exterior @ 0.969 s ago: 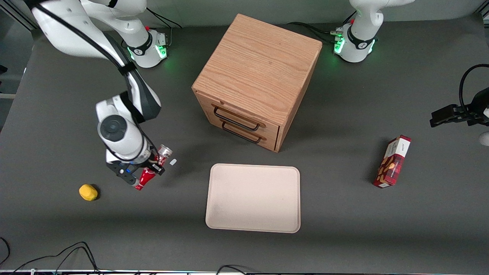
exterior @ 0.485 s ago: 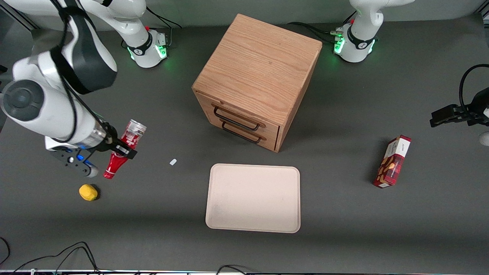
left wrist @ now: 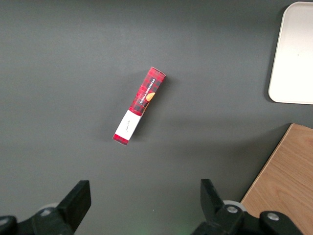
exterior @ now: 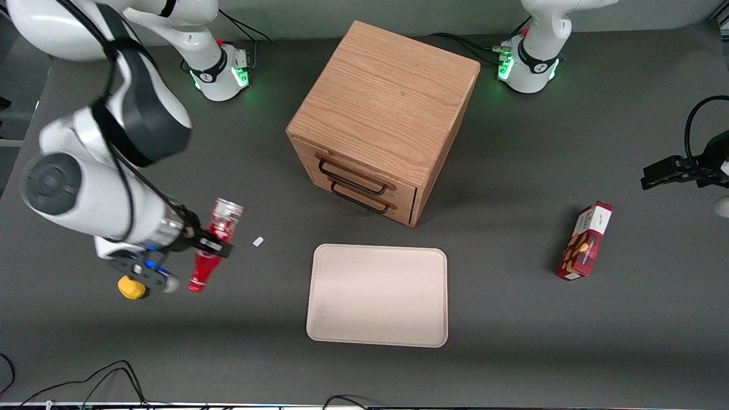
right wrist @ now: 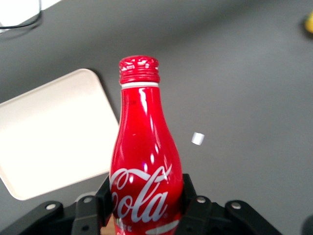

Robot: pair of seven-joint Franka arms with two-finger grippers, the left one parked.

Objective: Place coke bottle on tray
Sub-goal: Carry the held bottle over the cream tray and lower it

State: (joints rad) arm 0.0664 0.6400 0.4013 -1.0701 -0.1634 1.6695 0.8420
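Observation:
My right gripper (exterior: 209,246) is shut on the coke bottle (exterior: 213,245), a slim red bottle with white script, and holds it in the air, tilted with its silver base up and its red cap pointing down toward the front camera. In the right wrist view the bottle (right wrist: 143,161) sits between the two black fingers (right wrist: 190,198), which press on both sides of its body. The beige tray (exterior: 377,295) lies flat on the table in front of the drawer cabinet, toward the parked arm's end from the gripper, with nothing on it. It also shows in the right wrist view (right wrist: 49,132).
A wooden drawer cabinet (exterior: 381,119) stands mid-table, farther from the front camera than the tray. A yellow lemon-like object (exterior: 131,287) lies under the wrist. A small white scrap (exterior: 258,241) lies on the table beside the bottle. A red snack box (exterior: 585,240) lies toward the parked arm's end.
The gripper lifted the bottle off the table, swung away toward the working arm's end, and has now moved back toward the tray, nearer the front camera.

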